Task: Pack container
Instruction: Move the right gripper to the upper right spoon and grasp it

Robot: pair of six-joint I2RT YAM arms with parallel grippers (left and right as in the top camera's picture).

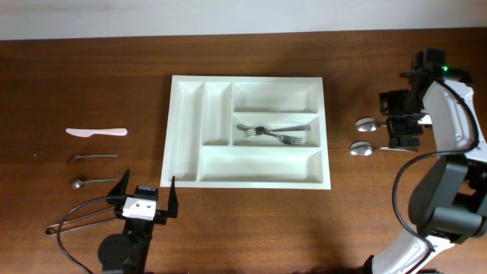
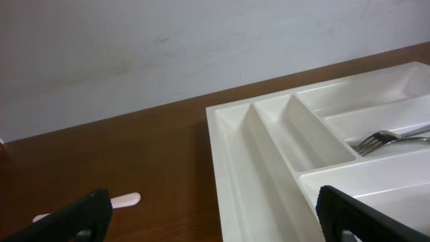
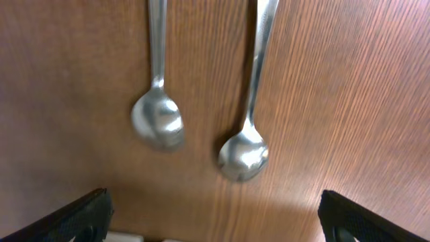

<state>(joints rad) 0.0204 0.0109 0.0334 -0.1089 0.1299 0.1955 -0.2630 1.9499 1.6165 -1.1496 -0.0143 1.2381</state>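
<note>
Tray (image 1: pixel 259 164) sits mid table (image 1: pixel 91 84), long side L-R, two forks (image 1: pixel 272 132) in middle slot. Two spoons (image 1: pixel 366 124) just R of it, handles pointing away. R gripper (image 3: pixel 211 212) over them, jaws spread, nearer arm. L gripper (image 1: pixel 148 187) spread, empty.

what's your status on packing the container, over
Left tool open, empty, by container near-left corner. Right tool open above two spoons. Two forks in middle compartment. No obstruction seen.
</note>
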